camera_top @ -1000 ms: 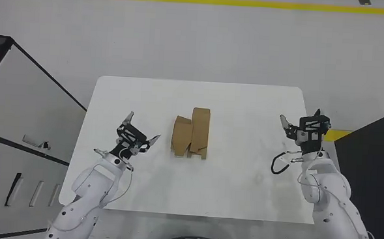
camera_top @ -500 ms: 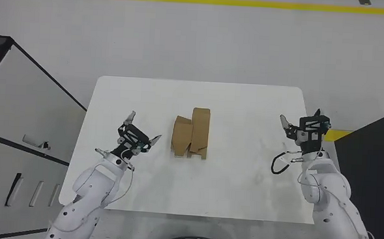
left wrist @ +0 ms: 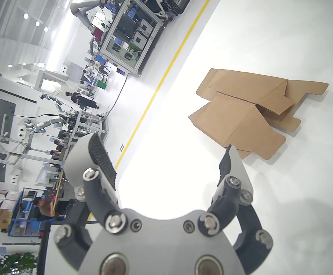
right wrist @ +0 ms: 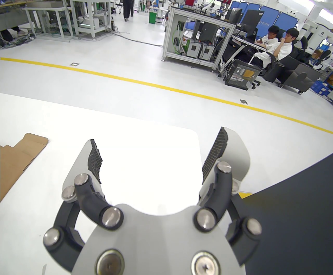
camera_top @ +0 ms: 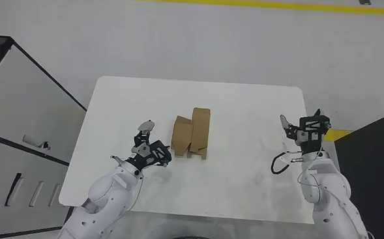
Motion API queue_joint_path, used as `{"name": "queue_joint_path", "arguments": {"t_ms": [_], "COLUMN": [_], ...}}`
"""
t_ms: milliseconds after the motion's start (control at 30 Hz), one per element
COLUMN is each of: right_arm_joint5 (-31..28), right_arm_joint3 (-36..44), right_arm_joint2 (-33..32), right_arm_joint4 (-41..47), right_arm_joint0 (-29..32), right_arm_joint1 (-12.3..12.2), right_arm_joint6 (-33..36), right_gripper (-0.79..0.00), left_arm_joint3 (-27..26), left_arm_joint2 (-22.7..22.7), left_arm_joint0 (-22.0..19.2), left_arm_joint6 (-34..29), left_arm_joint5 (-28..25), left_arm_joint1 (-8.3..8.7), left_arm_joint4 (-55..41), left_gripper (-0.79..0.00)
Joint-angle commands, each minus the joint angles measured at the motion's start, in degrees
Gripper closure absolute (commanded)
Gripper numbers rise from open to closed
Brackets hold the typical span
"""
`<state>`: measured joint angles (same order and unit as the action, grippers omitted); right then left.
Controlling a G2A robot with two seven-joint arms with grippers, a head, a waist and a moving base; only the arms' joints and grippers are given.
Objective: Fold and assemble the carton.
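A flat brown cardboard carton (camera_top: 192,133) lies unfolded near the middle of the white table (camera_top: 241,181), its flaps spread out. The left wrist view has the carton (left wrist: 242,112) just ahead of my left gripper (left wrist: 166,148). That left gripper (camera_top: 153,145) is open and empty, a short way from the carton's near-left edge. At the table's right edge my right gripper (camera_top: 301,125) is open and empty, well away from the carton. The right wrist view catches part of the carton (right wrist: 18,153) off to the left of the right gripper (right wrist: 158,142).
A dark cabinet (camera_top: 23,110) stands off the table's left side and a dark surface (camera_top: 373,155) off its right. A black cable (camera_top: 282,162) loops by the right arm's wrist.
My left gripper has moved right and slightly nearer, closing in on the carton's left edge. The right arm and the carton have stayed where they were.
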<state>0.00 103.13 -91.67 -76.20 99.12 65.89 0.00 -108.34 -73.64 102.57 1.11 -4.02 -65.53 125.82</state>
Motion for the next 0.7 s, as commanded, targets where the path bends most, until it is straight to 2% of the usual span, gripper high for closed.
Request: {"name": "queue_joint_path", "arguments": {"t_ms": [0,133,400,667], "right_arm_joint5": [0.0,0.0,0.0,0.0], "right_arm_joint3": [0.0,0.0,0.0,0.0], "right_arm_joint2": [0.0,0.0,0.0,0.0], "right_arm_joint4": [0.0,0.0,0.0,0.0], "right_arm_joint0": [0.0,0.0,0.0,0.0], "right_arm_joint1": [0.0,0.0,0.0,0.0], "right_arm_joint6": [0.0,0.0,0.0,0.0], "right_gripper": [-0.785,-0.785,-0.785,-0.785], "left_arm_joint3": [0.0,0.19,0.95,0.67], "left_arm_joint2": [0.0,0.42,6.63,6.73], "left_arm_joint0": [0.0,-0.11,-0.66,-0.9], "left_arm_joint6": [0.0,-0.08,-5.51,-5.99], "left_arm_joint5": [0.0,0.15,1.86,2.82], "left_arm_joint1": [0.0,0.03,-0.62,-0.74], "left_arm_joint4": [0.01,1.85,11.73,11.39], "left_gripper": [-0.785,-0.785,-0.785,-0.785]}}
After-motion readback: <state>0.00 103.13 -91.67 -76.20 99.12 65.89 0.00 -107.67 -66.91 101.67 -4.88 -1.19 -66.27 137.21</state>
